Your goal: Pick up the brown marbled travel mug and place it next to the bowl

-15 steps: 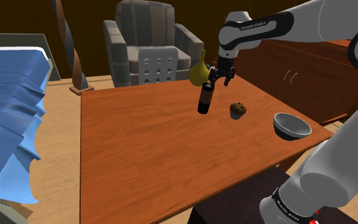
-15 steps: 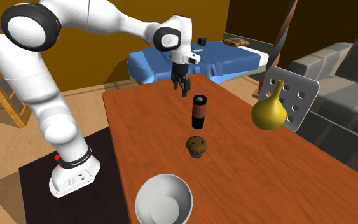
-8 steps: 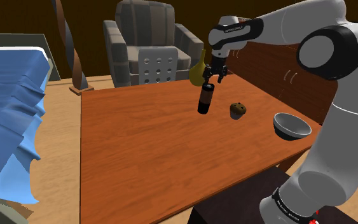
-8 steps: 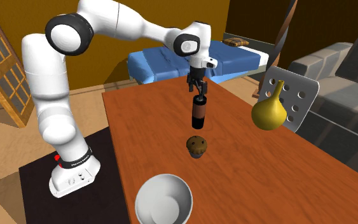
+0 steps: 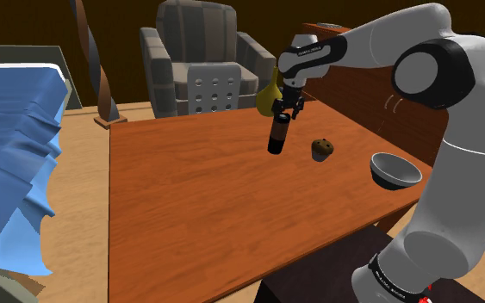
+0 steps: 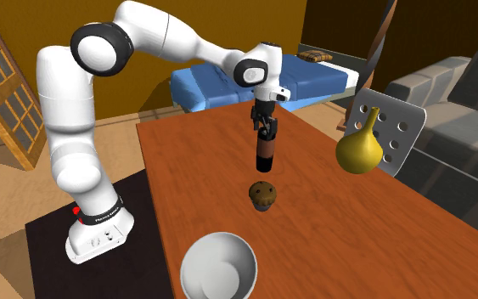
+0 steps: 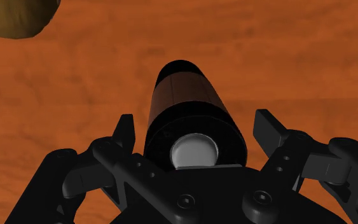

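Brown with black bands at top and foot, the travel mug (image 5: pixel 276 136) stands upright on the reddish wooden worktop (image 5: pixel 189 207), just right of the shoulder view's centre. The black gripper (image 5: pixel 284 110) hangs over it. Its fingers (image 7: pixel 125 130) are spread wide on either side of the mug's top, with a gap on each side, so they grip nothing. A muffin (image 5: pixel 321 150) lies between the mug and the grey bowl (image 5: pixel 395 170) at the worktop's right edge.
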`<move>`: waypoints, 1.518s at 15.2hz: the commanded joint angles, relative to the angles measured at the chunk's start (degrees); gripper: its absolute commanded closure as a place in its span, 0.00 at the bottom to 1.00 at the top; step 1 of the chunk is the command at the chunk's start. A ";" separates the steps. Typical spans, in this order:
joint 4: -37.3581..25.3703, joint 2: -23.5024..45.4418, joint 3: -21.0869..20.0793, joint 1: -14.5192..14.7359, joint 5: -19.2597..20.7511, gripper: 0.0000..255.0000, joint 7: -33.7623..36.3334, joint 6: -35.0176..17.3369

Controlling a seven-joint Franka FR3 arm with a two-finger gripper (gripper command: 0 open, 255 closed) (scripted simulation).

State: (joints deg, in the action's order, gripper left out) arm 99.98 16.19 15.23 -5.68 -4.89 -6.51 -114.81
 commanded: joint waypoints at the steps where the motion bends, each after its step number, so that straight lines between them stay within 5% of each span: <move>1: 0.17 0.29 -0.01 -0.06 -0.09 0.00 -0.10 -0.48; 7: 0.17 0.29 -0.01 -0.06 -0.09 0.00 -0.10 -0.47; 8: 0.17 0.29 -0.01 -0.06 -0.09 1.00 -0.10 -0.47; 23: -2.83 -0.95 0.14 -0.01 0.36 1.00 0.21 3.71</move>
State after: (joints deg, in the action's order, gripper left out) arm 97.54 15.59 15.36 -5.75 -4.63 -6.42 -111.75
